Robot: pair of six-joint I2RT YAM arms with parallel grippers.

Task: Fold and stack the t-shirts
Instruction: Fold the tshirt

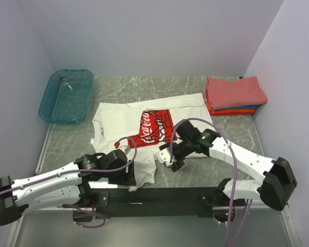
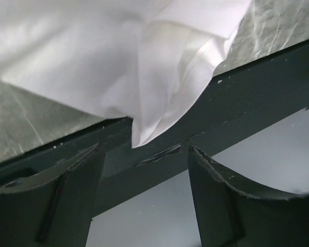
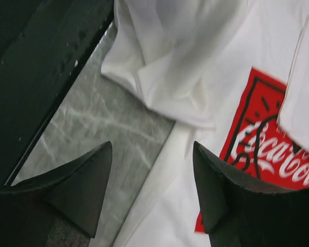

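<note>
Lying rumpled across the middle of the grey marbled tabletop [image 1: 144, 87] is the white tee [image 1: 123, 116] with its red Coca-Cola print; one corner droops over the dark rail [image 2: 247, 103] along the lower edge. Pale walls [image 1: 154, 36] close in three sides. A teal bin [image 1: 67, 95] sits upper left, the folded tees [image 1: 234, 92] upper right. The left pincer [image 2: 147, 149] and right pincer [image 3: 152, 146] both stand apart, gripping nothing. The arms hide much of the tee's lower hem.

Even, diffuse light is noted throughout; shadows are soft. The white tee [image 2: 92, 51] is washed out in the left wrist view. Near jaws are rendered dark and blurred.
</note>
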